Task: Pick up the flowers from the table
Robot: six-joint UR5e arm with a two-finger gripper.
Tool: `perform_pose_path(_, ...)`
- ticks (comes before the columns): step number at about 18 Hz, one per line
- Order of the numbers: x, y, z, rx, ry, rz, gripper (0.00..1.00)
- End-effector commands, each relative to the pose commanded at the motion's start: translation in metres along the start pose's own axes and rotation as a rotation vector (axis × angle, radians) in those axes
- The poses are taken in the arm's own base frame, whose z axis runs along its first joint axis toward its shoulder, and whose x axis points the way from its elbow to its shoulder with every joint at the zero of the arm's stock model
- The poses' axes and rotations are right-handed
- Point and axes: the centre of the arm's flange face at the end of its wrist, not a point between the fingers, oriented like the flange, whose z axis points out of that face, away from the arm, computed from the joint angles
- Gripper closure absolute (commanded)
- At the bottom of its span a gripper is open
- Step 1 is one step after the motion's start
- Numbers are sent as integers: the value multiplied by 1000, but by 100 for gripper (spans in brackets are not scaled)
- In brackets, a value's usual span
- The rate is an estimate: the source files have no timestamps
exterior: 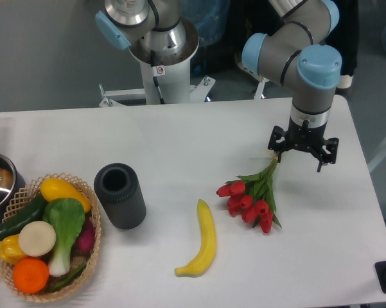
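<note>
Hovering beside the stem end of the flowers point(252, 194), the gripper point(303, 151) looks spread wide with nothing in it, while the bunch lies flat on the table point(180, 138), red buds pointing toward the near edge. To do this well it should first move left, then drop straight down and pinch the thin green stems, not the buds; the banana point(203, 240) lies just beside, the dark cylinder point(119, 196) and the vegetable basket point(48, 234) well apart, nothing blocking
</note>
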Motion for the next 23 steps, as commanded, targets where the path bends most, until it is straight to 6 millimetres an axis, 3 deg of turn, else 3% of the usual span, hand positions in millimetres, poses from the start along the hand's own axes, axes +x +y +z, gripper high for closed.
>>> perform_pose_path(8,14,2,14,-14,35,23,0)
perform_pose_path(11,22,-9,19,-17,43,50,0)
perform_pose_path(16,38,-25,54,-33,103,133,0)
perform_pose_path(23,49,-31,72,-45,123,147,1)
